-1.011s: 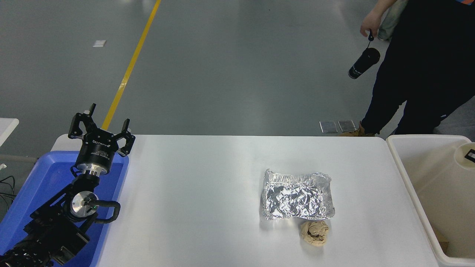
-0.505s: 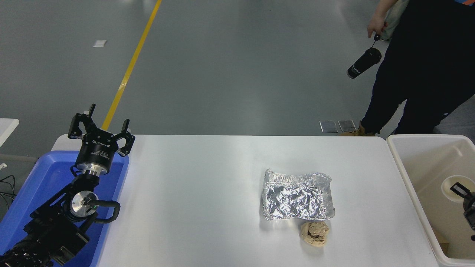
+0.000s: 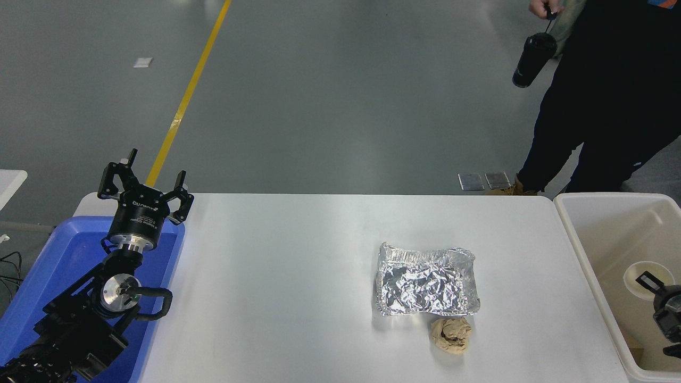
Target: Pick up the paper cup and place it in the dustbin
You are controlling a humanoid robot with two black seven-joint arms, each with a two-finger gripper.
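One white table (image 3: 298,298) stretched to the left of the right pincer (image 3: 653,287), which reached in at the right edge, inside the cream dustbin (image 3: 585,250). Its fingers were opening to release the paper cup (image 3: 638,272) within the bin. Left of it lay a crumpled foil tray (image 3: 425,282) and a brown paper ball (image 3: 451,334). Far left, the left pincer (image 3: 144,183) stood parked with fingers spread above a blue bin (image 3: 53,255).

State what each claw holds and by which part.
Right claw is opening to release the rim of the paper cup, inside the dustbin. Left claw is open and holds nothing.
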